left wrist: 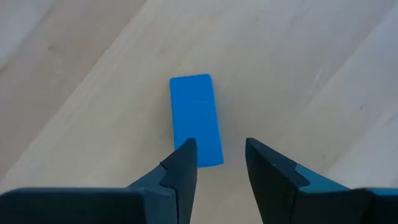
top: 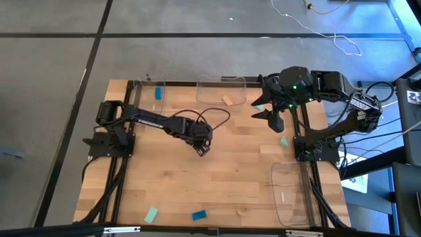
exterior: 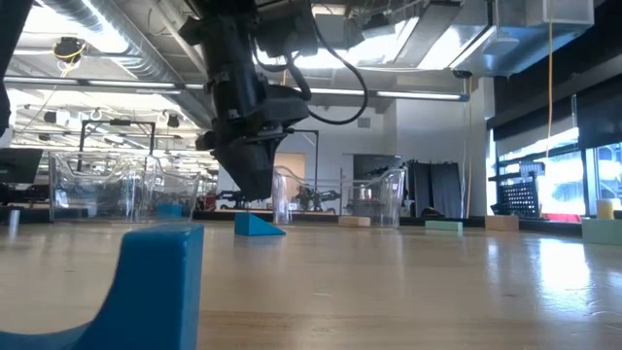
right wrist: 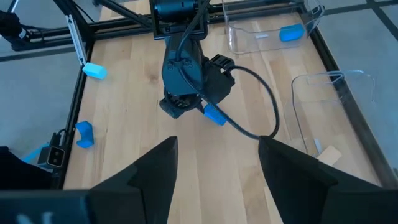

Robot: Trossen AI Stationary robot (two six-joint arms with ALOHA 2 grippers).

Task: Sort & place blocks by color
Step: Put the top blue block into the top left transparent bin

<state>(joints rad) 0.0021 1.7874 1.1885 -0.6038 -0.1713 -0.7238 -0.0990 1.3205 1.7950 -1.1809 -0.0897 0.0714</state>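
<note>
A bright blue block lies flat on the table's middle. It also shows beside the left arm as the blue block and under the fingers as the blue block. My left gripper hovers just above its near end, open and pointing down, touching nothing; it is the left gripper in the high view. My right gripper is open above the table's far right, over a mint block. Other blocks lie loose: mint, mint, blue.
Clear trays stand on the table: one at the far left holding a blue block, one at the far middle holding a tan block, one at the near right. Bare wood lies between the near blocks and my left gripper.
</note>
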